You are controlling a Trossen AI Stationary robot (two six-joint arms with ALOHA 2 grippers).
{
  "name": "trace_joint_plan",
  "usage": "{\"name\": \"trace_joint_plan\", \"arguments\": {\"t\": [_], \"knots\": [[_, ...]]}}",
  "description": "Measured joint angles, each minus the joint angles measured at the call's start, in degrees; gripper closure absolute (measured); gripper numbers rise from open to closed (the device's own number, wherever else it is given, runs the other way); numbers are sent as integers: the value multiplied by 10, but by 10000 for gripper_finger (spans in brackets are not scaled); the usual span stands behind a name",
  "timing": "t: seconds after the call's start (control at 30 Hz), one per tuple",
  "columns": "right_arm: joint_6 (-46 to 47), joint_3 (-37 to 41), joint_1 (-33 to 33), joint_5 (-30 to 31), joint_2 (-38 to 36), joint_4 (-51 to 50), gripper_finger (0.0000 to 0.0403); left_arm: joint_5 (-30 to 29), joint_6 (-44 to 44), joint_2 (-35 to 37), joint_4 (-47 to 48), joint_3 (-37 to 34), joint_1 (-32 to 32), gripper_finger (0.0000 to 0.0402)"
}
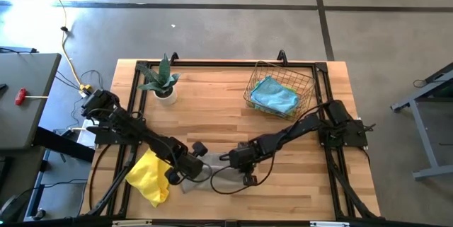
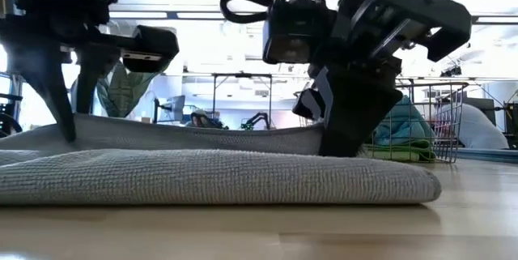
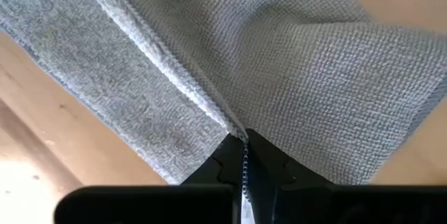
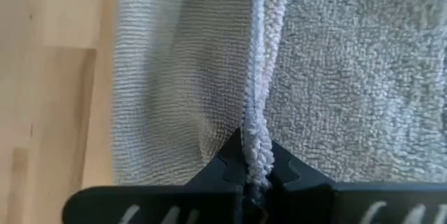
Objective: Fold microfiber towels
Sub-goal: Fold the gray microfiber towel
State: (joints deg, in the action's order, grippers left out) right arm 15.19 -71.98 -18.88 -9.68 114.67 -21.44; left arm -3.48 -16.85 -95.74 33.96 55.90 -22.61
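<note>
With the left gripper point(image 1: 185, 172) and right gripper point(image 1: 247, 177), jaws both pinched shut on edges of the grey towel point(image 1: 212, 177) at the worktop's point(image 1: 233, 121) 6 o'clock, uneven pulling could slip a hem free

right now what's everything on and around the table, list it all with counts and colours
grey microfiber towel: one, grey, near front edge at table's middle, partly folded, an edge pinched by both grippers
yellow microfiber towel: one, yellow, crumpled at front left, under the left arm
light blue microfiber towel: one seen, light blue, on top inside the basket
lime green microfiber towel: at least one, lime green, under the blue one in the basket
wire basket: one, metal wire, back right
small potted plant: one, green leaves, white pot, back left
wooden table: one, light wood, black frame
left gripper: shut on the grey towel's edge
right gripper: shut on the grey towel's folded edge
</note>
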Motion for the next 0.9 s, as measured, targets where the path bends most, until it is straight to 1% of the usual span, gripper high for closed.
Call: {"name": "trace_joint_plan", "arguments": {"t": [0.07, 0.23, 0.3, 0.47, 0.53, 0.6, 0.7, 0.8, 0.9], "knots": [[-11, -9, 2, 7, 0, -23, 403, -1, -8, 0, 2, 0, 5, 401], [-23, -44, 9, 48, 0, -101, 403, -5, -31, 0, 11, 0, 15, 401], [-33, -54, 10, 54, 0, -119, 403, -15, -45, 0, 18, 0, 17, 401], [-42, -57, 20, 71, 0, -136, 403, -79, -88, 1, 54, 1, 18, 401], [-42, -57, 27, 88, 0, -144, 403, -96, -99, 1, 60, 1, 21, 401], [-42, -57, 33, 101, 0, -150, 403, -105, -104, 1, 62, 1, 24, 401], [-42, -57, 39, 101, 0, -152, 403, -106, -106, 1, 64, 1, 30, 401], [-42, -57, 43, 101, 0, -158, 403, -112, -129, 0, 64, 1, 35, 401], [-37, -58, 46, 101, 0, -174, 403, -143, -156, 0, 62, 1, 36, 401]]}}
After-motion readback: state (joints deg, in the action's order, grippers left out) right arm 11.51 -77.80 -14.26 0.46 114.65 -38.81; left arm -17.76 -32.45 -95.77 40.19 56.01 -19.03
